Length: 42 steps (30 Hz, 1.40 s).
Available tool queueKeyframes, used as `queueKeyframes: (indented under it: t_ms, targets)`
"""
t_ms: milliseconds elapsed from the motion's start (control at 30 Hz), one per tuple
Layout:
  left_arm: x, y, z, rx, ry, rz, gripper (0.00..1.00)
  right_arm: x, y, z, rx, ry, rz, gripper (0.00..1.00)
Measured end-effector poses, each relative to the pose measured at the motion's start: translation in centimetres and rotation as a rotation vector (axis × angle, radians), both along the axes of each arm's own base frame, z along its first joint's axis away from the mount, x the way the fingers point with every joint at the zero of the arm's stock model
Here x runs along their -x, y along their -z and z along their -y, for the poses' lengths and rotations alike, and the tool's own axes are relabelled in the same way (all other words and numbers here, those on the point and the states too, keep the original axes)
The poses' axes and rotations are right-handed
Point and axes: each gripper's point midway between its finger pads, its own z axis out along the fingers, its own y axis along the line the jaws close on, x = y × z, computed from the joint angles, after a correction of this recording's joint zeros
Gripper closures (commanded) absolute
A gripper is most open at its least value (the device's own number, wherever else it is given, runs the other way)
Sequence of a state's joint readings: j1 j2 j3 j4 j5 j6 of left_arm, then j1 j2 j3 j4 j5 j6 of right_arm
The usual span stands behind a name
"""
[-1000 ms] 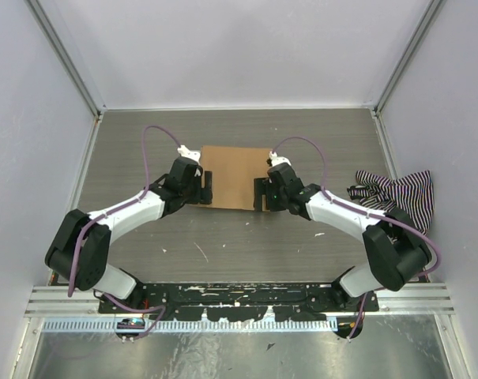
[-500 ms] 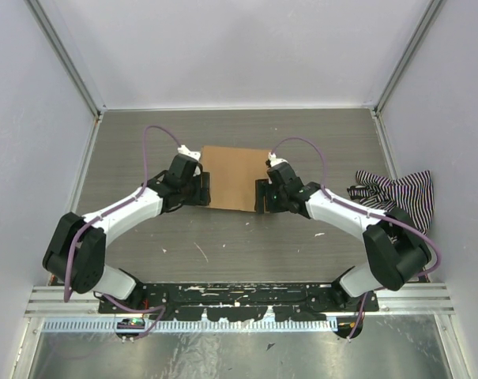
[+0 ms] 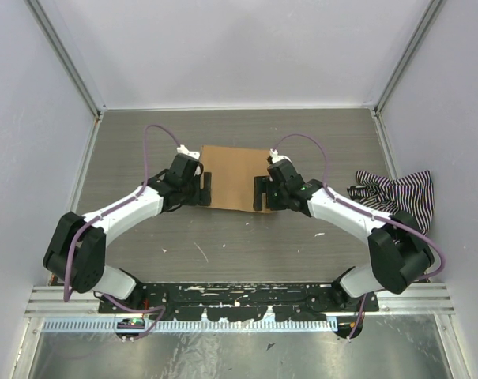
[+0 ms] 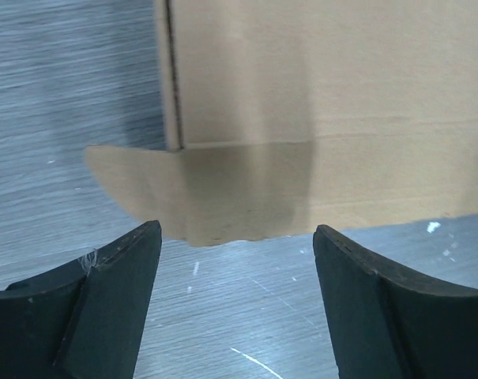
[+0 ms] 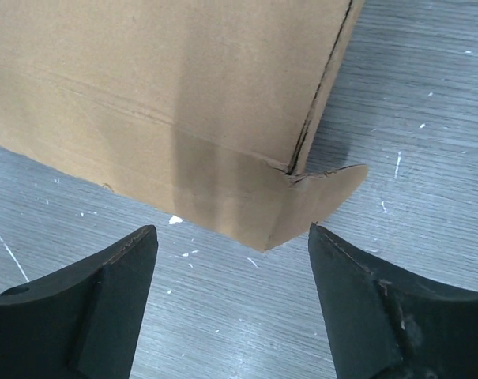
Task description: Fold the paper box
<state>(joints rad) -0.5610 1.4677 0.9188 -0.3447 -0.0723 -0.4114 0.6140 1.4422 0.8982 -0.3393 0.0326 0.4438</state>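
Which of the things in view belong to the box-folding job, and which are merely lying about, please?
Part of the job:
- paper box, lying flat in the middle of the table
- left gripper, open at the box's left edge
- right gripper, open at its right edge

Just lying about:
- striped cloth, crumpled at the right side, apart from the box

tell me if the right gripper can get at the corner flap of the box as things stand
Probably yes. The right gripper is open and points at the paper box. The corner flap lies just ahead of its fingers, with a short strip of table between. Nothing appears to block it.
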Motion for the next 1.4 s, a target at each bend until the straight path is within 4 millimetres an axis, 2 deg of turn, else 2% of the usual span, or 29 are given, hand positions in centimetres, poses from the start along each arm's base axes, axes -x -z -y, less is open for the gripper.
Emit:
queueKeyframes:
  t_ms: [100,200,367,633,967,1133,1400]
  targets:
    - [-0.7,0.1,-1.5,-0.070,-0.048,0.032,0.13,-0.3,0.0,0.4,0.019,0.018,0.011,0.15]
    - [-1.3,-0.1,-2.2,-0.099,-0.079,0.066,0.13,-0.4,0.0,0.5,0.022,0.024,0.017,0.14]
    - [-2.3,0.1,-2.3,-0.088,-0.094,0.133,0.09,-1.0,-0.1,0.0,0.002,0.019,0.038,0.13]
    - [-2.7,1.0,-1.9,-0.061,-0.071,0.192,0.12,-1.2,0.2,-0.4,-0.019,0.007,0.055,0.14]
    - [-2.6,1.1,0.2,0.024,0.000,0.178,0.34,-0.5,1.6,-1.1,-0.038,-0.036,0.025,0.25]
    - [-2.4,1.3,0.1,0.029,0.000,0.164,0.42,-0.5,1.7,-0.8,-0.036,-0.033,0.019,0.32]
    - [-1.1,0.9,-0.1,0.003,0.010,0.055,0.50,0.2,2.0,0.0,-0.006,-0.022,-0.035,0.42]
